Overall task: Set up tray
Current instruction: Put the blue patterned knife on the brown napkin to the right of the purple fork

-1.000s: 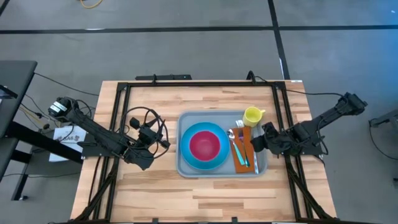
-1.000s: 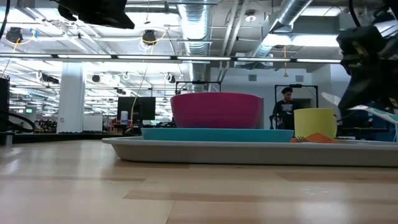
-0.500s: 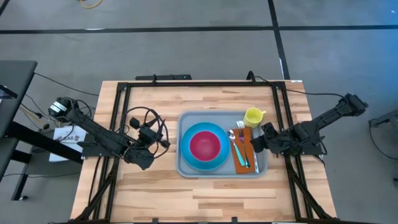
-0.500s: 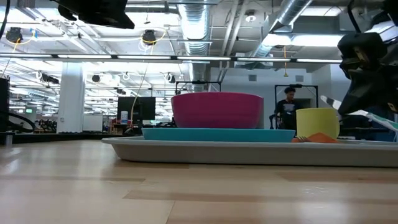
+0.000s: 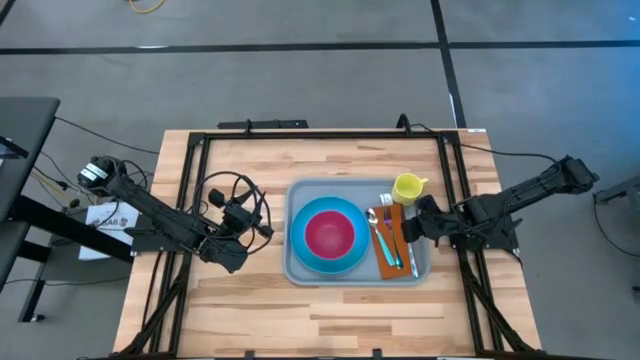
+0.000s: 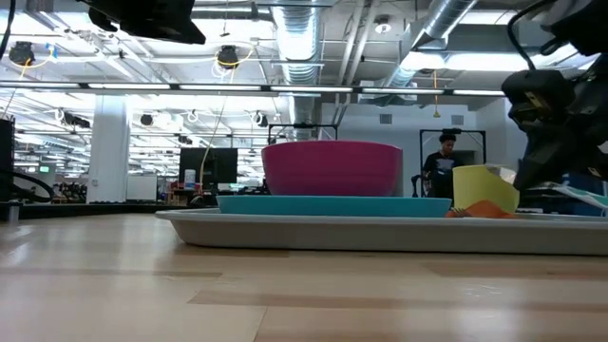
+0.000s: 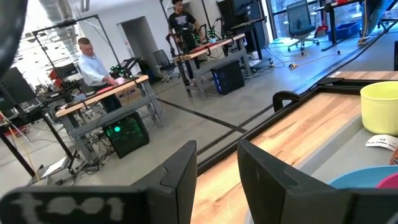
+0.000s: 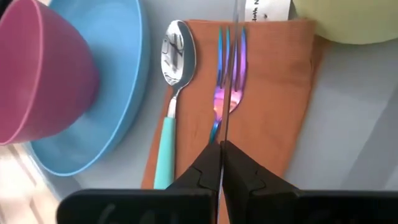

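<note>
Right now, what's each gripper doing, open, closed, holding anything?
Left gripper: open, empty, beside the tray.
Right gripper: shut, holding the knife, over the fork.

Left pincer [image 7: 216, 171] fingers parted, empty. Beyond: wooden desk [image 7: 311, 127], yellow cup [image 7: 380, 109], 2 people [image 7: 93, 62] at workbenches behind.
</note>
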{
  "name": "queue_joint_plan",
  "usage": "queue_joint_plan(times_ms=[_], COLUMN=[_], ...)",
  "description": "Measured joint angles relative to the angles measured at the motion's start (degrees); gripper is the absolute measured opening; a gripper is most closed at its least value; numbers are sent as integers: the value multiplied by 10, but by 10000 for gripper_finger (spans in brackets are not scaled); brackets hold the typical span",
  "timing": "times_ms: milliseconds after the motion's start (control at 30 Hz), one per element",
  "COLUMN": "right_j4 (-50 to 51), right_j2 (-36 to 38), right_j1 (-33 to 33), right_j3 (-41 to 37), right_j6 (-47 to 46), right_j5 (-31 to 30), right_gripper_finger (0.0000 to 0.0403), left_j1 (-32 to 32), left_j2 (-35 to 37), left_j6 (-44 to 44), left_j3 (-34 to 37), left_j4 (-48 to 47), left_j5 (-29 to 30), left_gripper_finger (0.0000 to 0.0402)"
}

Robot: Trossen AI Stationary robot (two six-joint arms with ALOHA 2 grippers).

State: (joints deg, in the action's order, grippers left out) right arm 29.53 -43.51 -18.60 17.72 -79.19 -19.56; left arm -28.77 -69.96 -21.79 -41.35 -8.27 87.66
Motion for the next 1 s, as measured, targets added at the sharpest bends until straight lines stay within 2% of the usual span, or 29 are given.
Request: queue_joint_plan(times_ms=[300, 500, 700, 900, 1000], right_j4=[-16, -63, -87, -71, -73], right_j2=[-46, -72, -84, -78, -78], right_j1=[35, 52, 68, 82, 83], right_j3=[0, 0, 0, 0, 0], right_j6=[27, 79, 93, 93, 93], right_j5=[9, 62, 64, 66, 90], right_gripper_finger=[4, 52, 96, 113, 113], left_j1=[0, 0, 0, 0, 0], left_j2=[0, 0, 0, 0, 0], left_j6=[0, 0, 0, 0, 0], left_j3=[0, 0, 0, 0, 0], left_j4=[0, 0, 0, 0, 0], left_j5=[0, 0, 0, -1, -1], left_gripper_finger=[107, 107, 107, 107, 107])
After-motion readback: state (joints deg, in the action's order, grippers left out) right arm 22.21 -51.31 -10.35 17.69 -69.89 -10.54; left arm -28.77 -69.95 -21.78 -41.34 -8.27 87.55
